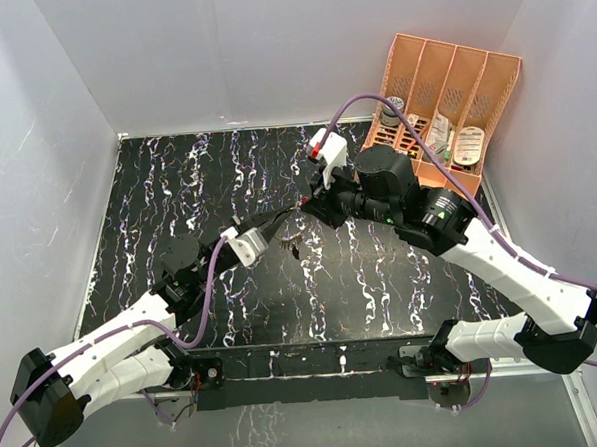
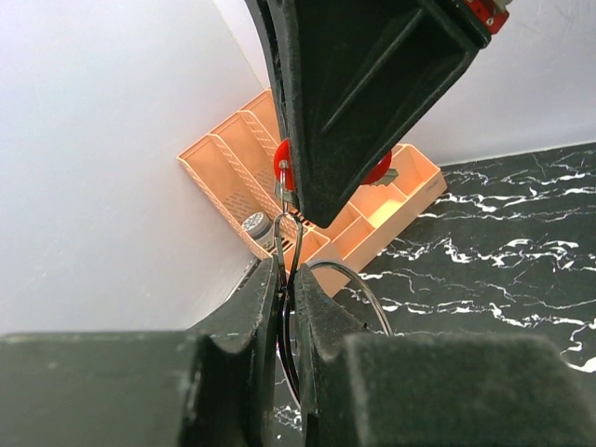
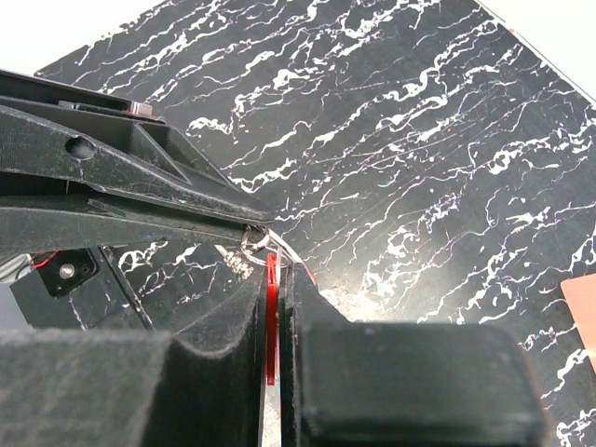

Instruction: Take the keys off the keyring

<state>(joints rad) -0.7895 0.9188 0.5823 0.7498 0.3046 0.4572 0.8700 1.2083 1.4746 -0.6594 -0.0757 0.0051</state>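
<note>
White walls close in a black marbled worktop (image 1: pixel 177 190), with an orange organiser (image 1: pixel 442 86) at the back right. Both hands meet above the middle: left hand (image 2: pixel 284 279) clamped on the keyring (image 2: pixel 296 244), right hand (image 3: pixel 277 270) clamped on the red piece (image 3: pixel 271 317), keys (image 1: pixel 293 248) dangling below.

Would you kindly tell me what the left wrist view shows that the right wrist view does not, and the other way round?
Only the left wrist view: the compartments of the orange organiser against the white wall, and the keyring wire pinched between the fingers of the left gripper.
Only the right wrist view: the red piece clamped edge-on in the right gripper, and a broad stretch of the table.
Both: the two shut grippers meeting tip to tip, the red piece, and the black marbled table.
</note>
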